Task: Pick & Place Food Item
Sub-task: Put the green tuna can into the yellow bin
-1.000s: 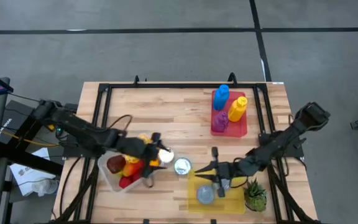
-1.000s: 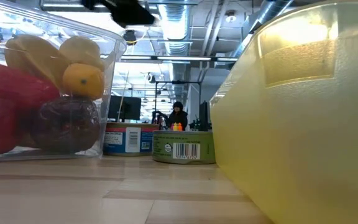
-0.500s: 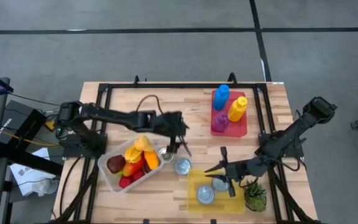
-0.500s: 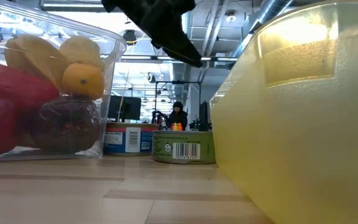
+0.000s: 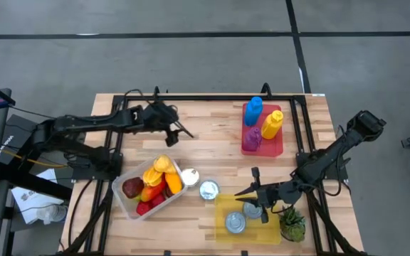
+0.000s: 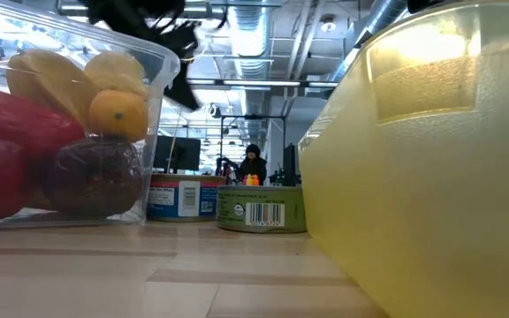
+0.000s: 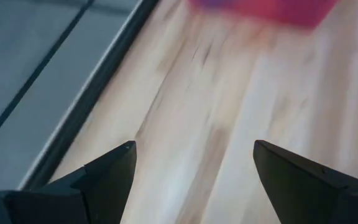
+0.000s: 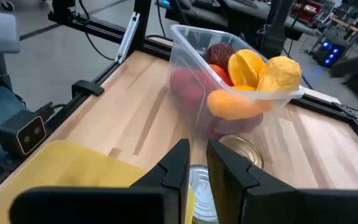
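Observation:
A clear plastic bin (image 5: 146, 188) of fruit (yellow, orange, red and dark pieces) rests on the table near the left front; the right wrist view shows the bin (image 8: 229, 81) too. Two tin cans (image 5: 199, 183) stand beside it, and two more sit on a yellow tray (image 5: 223, 213). My left gripper (image 5: 182, 134) is open and empty above bare wood, well behind the bin; its wrist view shows the gripper (image 7: 194, 155) over nothing but table. My right gripper (image 5: 251, 192) hovers over the tray's cans, empty, its fingers (image 8: 179, 165) almost together.
A pink tray (image 5: 263, 131) with blue, yellow and purple bottles sits at the far right. A small potted plant (image 5: 292, 224) stands at the near right corner. A black frame (image 5: 212, 97) borders the table. In the low view a person shows far behind.
My left gripper has left the fruit bin, swung past the cans, then drawn back toward the table's far left, staying open and empty. My right gripper has shifted a little toward the right, over the yellow tray.

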### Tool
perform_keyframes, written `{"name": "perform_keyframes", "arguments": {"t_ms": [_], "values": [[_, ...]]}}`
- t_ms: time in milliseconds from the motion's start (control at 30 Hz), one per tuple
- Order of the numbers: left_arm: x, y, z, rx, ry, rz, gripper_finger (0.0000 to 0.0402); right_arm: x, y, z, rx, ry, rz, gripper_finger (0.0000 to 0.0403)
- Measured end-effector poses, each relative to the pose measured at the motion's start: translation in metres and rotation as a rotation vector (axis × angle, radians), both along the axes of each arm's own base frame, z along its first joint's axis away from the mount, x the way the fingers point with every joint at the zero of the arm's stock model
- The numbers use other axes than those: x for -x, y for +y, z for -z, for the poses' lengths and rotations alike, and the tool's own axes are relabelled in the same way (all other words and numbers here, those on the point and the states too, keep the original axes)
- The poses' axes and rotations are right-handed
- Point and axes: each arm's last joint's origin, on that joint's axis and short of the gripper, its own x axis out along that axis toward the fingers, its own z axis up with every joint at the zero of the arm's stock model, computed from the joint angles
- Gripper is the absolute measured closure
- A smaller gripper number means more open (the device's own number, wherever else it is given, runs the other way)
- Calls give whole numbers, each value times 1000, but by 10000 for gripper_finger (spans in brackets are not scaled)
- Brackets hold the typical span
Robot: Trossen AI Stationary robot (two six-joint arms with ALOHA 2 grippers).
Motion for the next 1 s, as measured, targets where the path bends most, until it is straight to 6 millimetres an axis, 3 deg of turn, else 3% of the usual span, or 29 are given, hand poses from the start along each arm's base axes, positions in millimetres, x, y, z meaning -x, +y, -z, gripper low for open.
{"name": "perform_keyframes", "arguments": {"t_ms": [200, 400, 633, 867, 1000], "values": [[28, -6, 36, 41, 109, -160, 95, 0, 0, 0, -1, -2, 3, 355], [34, -24, 57, 103, 178, -138, 112, -2, -3, -1, -26, -5, 22, 355], [26, -30, 54, 61, 120, -82, 117, -4, -5, -1, -30, -11, 37, 355], [16, -12, 48, 53, 58, -38, 117, -6, -7, -1, -30, -10, 48, 355], [-1, -4, 41, 32, 69, 2, 117, -6, -7, -1, -30, -10, 48, 355]]}}
